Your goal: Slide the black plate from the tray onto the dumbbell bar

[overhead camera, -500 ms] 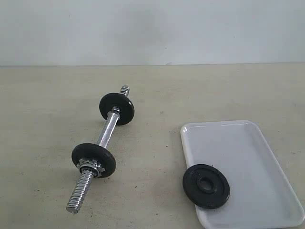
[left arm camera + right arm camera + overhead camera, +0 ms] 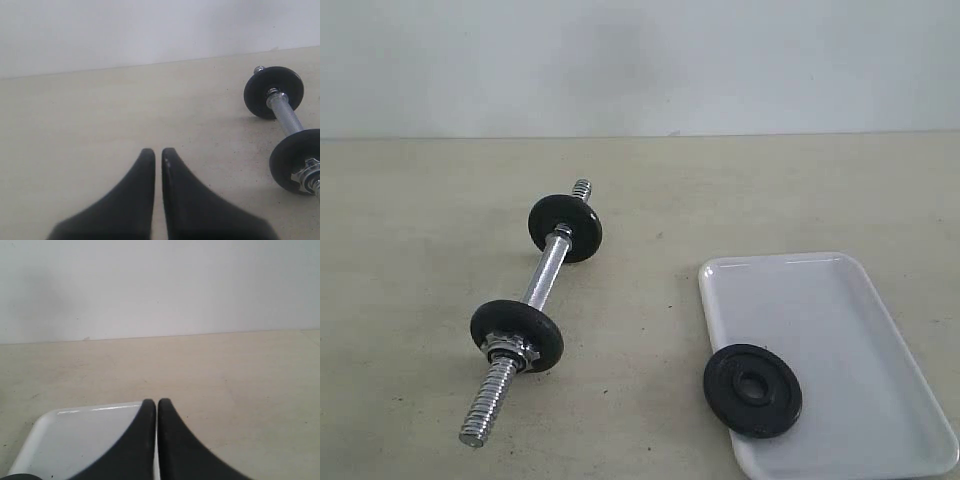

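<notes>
– Black plate (image 2: 752, 390): where is it in the job?

– At the start, as I judge it. The black plate lies flat at the near left corner of the tray (image 2: 820, 300), its edge lapping over the rim on the side that faces the dumbbell bar (image 2: 545, 275). Nothing touches it.

– And the bar?

– It rests on the table (image 2: 420, 200), well apart from the tray, lying at a slant. It carries two small black discs (image 2: 565, 228), and a chrome nut (image 2: 508, 347) sits against the nearer one. The near threaded end (image 2: 485, 410) is bare, so there looks to be room for another disc, though the nut may have to come off first; I cannot say for sure.

– What are the pincers doing?

– The left gripper (image 2: 157, 150) has its fingers pressed together with nothing between them, above bare table with the bar off to one side. The right gripper (image 2: 157, 401) is likewise closed and empty, held still short of the tray's far edge. Neither arm shows in the exterior view.

– So what is left?

– All of it: opening a pincer, taking the plate, carrying it across and threading its hole over the bar's end.
</notes>
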